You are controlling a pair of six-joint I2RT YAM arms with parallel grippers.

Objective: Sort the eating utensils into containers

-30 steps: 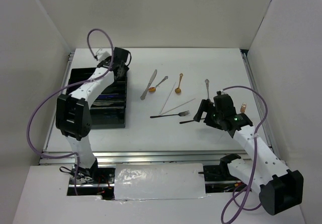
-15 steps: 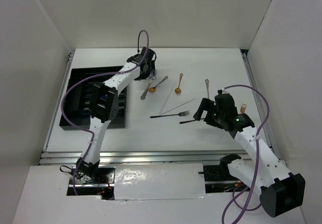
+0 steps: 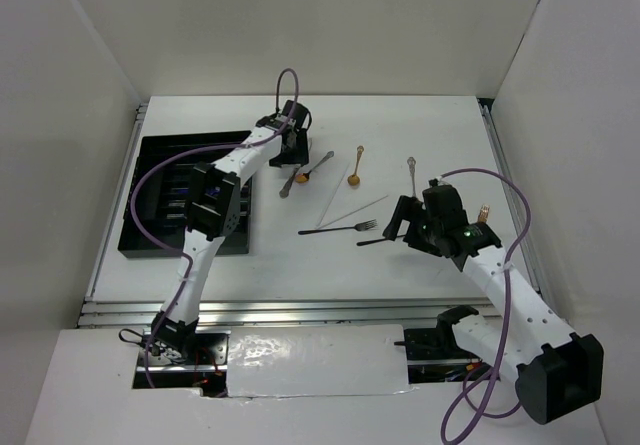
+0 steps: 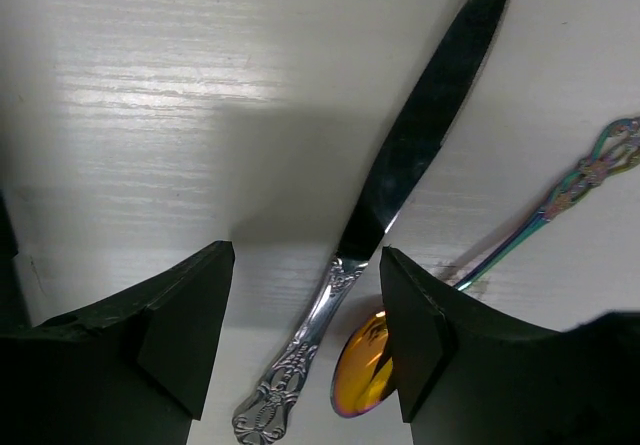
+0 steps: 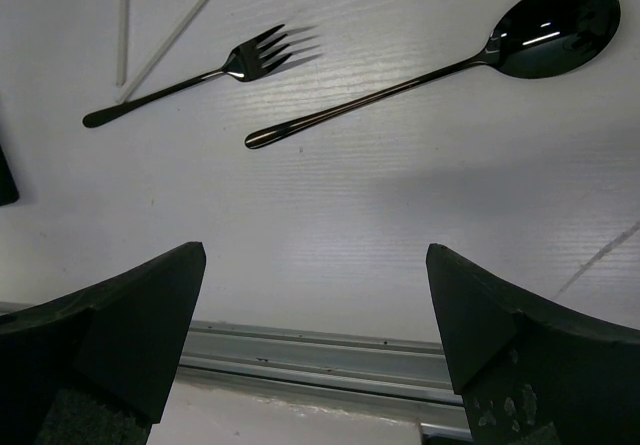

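My left gripper (image 3: 291, 161) is open and low over the silver knife (image 4: 400, 155). Its ornate handle lies between the two fingers, untouched as far as I can see. A gold-bowled small spoon (image 4: 365, 370) lies right against the inner side of the right finger (image 4: 420, 325). A second small spoon (image 3: 355, 165), the white chopsticks (image 3: 352, 201) and the black fork (image 3: 340, 229) lie mid-table. My right gripper (image 3: 404, 229) hangs wide open above the table, near the black spoon (image 5: 440, 60) and black fork (image 5: 200, 75). The black tray (image 3: 180, 250) sits at the left.
A slim silver utensil (image 3: 411, 173) lies behind the right gripper and a small copper-coloured piece (image 3: 484, 212) to its right. White walls enclose the table. A metal rail (image 5: 330, 350) runs along the near edge. The left arm's purple cable (image 3: 140, 190) loops over the tray.
The left arm has swung right from over the tray to the silver knife, then settled lower around its handle. The right arm has stayed put.
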